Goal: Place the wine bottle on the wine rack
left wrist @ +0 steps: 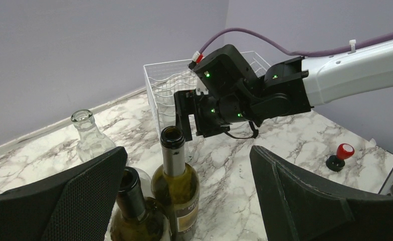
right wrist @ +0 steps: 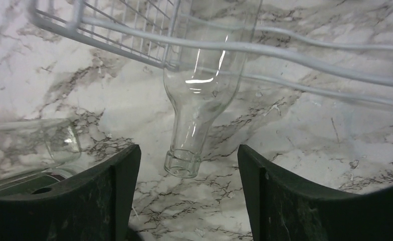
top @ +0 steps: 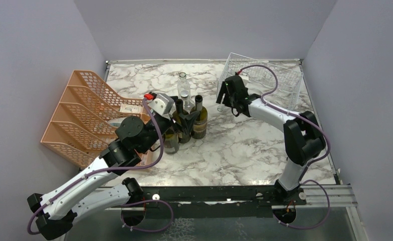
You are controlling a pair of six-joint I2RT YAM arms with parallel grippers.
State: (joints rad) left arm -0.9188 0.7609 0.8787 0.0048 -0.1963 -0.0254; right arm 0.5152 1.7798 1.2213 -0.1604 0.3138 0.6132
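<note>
Found the clear bottle (right wrist: 203,90) lying on its side in the rack (top: 280,83), body tucked under the front rim wire, neck sticking out past the edge over the table (top: 244,150). Can't tell about the mouth touching the marble or not. Got the right gripper (right wrist: 188,150) straddling that neck, fingers spread with a gap on each side, gripping nothing. Seeing the rack jammed into the far right corner, tight along the back and right edges, with only its front and left sides facing open marble. Got the left gripper (left wrist: 188,149) opened really wide, hovering at the bunch of bottles mid-table, with a green bottle (left wrist: 175,186) and a dark bottle (left wrist: 134,211) standing between the fingers, nothing gripped. Spotted a carafe (left wrist: 86,135) upright just behind that bunch, and a red-topped stopper (left wrist: 341,153) on the marble off to the right in the left wrist view. Seeing the orange organizer (top: 84,115) lined along the left edge, close beside the left arm. Decent stretch of marble between the bunch and the rack, plus the near right part in front of the rack.
</note>
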